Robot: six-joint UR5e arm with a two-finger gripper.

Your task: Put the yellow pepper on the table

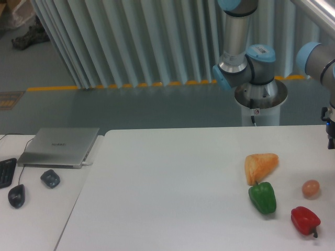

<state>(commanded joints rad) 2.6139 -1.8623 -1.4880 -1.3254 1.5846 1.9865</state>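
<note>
The arm (327, 78) ran off the right edge, its gripper out of view. The keyboard (6, 172) was cut by the left edge.

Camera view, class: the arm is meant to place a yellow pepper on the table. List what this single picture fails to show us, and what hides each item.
- End effector: cut off by the right edge; open or shut cannot be told.
- Yellow pepper: not visible anywhere; only the orange-yellow wedge, green pepper, red pepper and egg-like object lie on the table.
- Keyboard: cropped by the left edge.
- Arm's upper links: cut by the top edge.
</note>
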